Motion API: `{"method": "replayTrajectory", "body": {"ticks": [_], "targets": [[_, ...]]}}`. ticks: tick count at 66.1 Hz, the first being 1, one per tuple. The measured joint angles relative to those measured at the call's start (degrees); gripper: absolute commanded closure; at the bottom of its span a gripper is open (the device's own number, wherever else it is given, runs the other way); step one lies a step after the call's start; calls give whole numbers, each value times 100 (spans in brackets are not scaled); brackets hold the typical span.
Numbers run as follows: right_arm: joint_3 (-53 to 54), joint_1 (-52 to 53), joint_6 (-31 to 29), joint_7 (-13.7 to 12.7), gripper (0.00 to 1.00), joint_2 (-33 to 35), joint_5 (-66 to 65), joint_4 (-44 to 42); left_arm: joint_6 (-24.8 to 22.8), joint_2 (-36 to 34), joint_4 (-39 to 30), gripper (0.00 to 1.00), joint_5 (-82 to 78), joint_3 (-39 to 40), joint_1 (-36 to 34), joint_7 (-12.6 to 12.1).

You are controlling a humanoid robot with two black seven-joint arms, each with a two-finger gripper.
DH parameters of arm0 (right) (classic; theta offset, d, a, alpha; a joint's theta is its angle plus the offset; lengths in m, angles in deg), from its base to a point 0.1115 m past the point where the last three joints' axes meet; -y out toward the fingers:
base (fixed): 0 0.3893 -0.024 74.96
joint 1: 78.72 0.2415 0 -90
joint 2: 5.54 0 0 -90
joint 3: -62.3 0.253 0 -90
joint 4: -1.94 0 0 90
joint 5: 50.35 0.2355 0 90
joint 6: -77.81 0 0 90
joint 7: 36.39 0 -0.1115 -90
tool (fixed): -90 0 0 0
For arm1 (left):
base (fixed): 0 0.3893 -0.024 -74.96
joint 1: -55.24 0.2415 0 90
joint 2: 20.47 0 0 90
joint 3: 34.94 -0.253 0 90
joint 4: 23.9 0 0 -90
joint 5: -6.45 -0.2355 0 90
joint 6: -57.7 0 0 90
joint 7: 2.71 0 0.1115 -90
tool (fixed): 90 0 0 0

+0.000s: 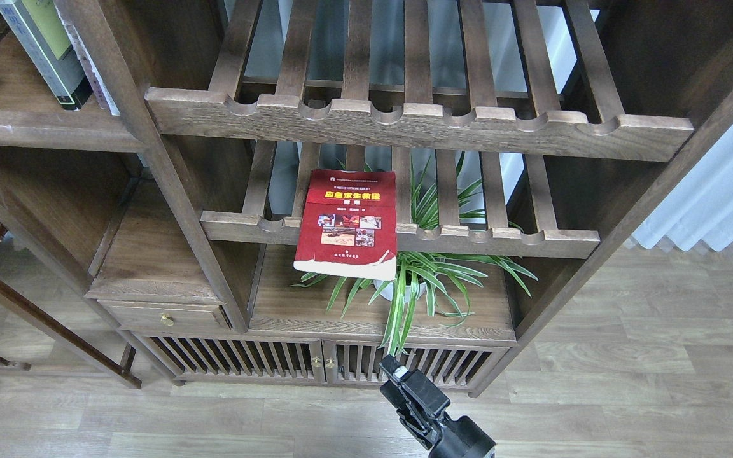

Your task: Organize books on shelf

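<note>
The walnut cabinet (627, 76) carries a solid plank shelf (35, 130) at upper left, where two upright books (55, 57) already stand. The red paperback (349, 222) lies on the lower slatted rack (500, 240), overhanging its front rail above a potted spider plant (424, 280). One black gripper (404, 385) hangs low, empty; its jaw state cannot be told. Risk: a nudge could tip the book onto the plant

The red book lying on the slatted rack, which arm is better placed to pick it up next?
Probably the right. Only one pincer is in view, low at bottom centre-right, below the red book and the spider plant; I take it for the right arm. No left arm shows.
</note>
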Motion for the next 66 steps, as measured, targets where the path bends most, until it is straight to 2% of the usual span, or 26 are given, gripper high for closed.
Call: {"method": "replayTrajectory", "body": {"ticks": [3, 20, 40, 58, 66], "targets": [[66, 0, 0, 1, 12, -24, 1, 11, 0, 0, 78, 95, -14, -283, -259, 0], [109, -1, 0, -3, 11, -81, 1, 16, 0, 0, 181, 95, -143, -877, -771, 12], [113, 9, -1, 3, 11, -121, 1, 26, -1, 52, 915, 95, -384, -1354, -1453, 71], [118, 107, -2, 7, 11, -190, 6, 26, -1, 289, 1509, 94, -388, -2050, -2167, 356], [118, 128, -2, 10, 9, -205, 20, 26, 0, 395, 1709, 94, -389, -2293, -2410, 409]]}}
